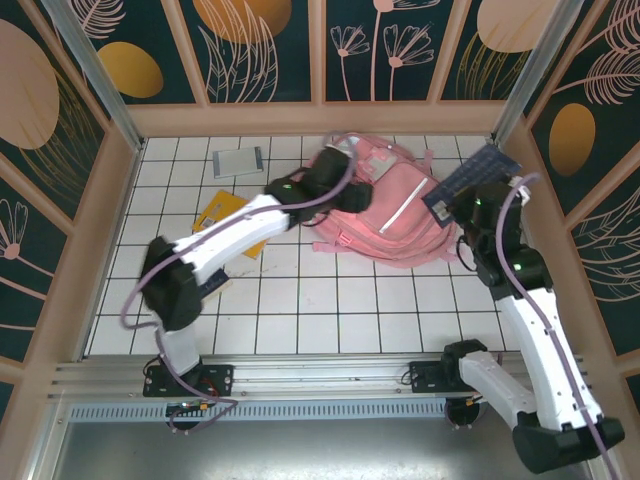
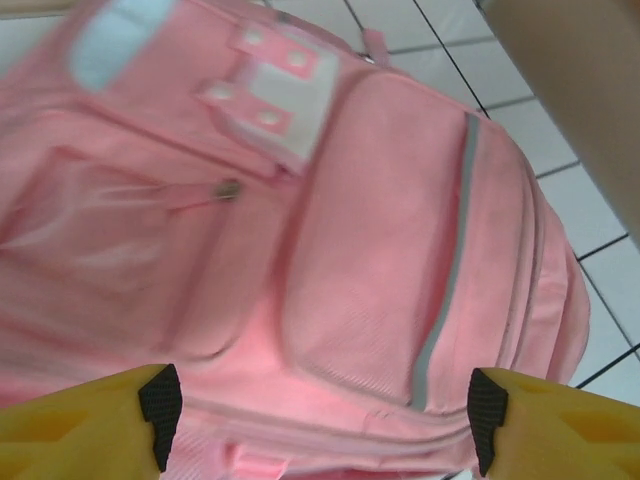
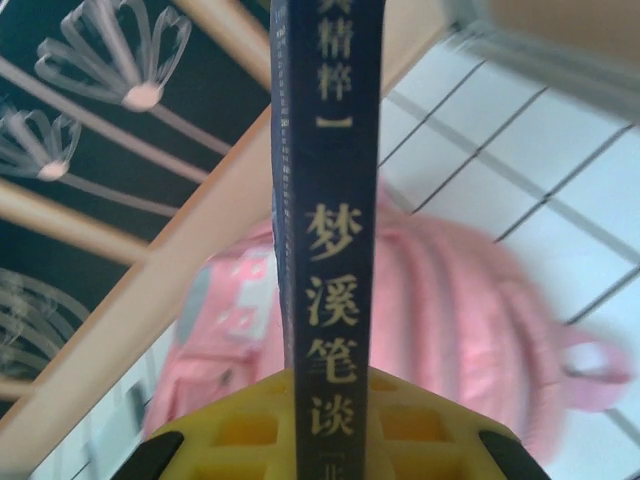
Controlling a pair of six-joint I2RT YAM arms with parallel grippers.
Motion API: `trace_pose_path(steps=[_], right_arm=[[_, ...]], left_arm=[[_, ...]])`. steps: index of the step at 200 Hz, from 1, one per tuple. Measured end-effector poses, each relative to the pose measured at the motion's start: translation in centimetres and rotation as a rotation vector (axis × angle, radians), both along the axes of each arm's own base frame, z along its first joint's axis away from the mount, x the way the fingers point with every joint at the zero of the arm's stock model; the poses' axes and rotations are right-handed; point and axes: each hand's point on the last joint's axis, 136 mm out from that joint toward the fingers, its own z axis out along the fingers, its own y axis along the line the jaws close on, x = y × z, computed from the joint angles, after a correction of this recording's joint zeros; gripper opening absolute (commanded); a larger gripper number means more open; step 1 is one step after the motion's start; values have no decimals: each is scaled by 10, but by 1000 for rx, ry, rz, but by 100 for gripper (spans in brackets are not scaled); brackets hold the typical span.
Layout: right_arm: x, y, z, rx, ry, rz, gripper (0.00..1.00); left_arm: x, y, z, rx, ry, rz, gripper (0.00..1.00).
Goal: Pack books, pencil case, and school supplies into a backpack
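Clamping navy book (image 1: pixel 475 175): right gripper (image 3: pixel 330 445) | left gripper (image 2: pixel 320 415) spread wide over backpack (image 2: pixel 370 230) | right wrist: gold spine lettering (image 3: pixel 335 300)

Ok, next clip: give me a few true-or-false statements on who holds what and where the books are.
1. The right gripper is shut on the navy book. True.
2. The left gripper grips the yellow book. False: it is open above the backpack, and the yellow book lies on the table.
3. The grey book is inside the backpack. False: it lies on the table, to the left of the backpack.
4. The backpack lies on the table. True.
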Motion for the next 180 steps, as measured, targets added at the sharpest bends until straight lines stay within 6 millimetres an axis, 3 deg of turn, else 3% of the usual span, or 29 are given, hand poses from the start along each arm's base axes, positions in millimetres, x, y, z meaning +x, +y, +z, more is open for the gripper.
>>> trace_pose_path(steps=[30,61,130,180], right_arm=[[-19,-32,0,-49,17,-109,0],[-31,-44,5,-89,4,-151,0],[-36,-47,6,-129,-2,-146,0],[-35,-45,-14,-140,43,-126,0]], left_arm=[[-3,-71,-30,146,-47,-72,82],[-5,-115,-45,227,-122,-93,84],[-1,-111,-98,390,-143,-71,85],[-1,-116,-114,392,-132,-78,87]])
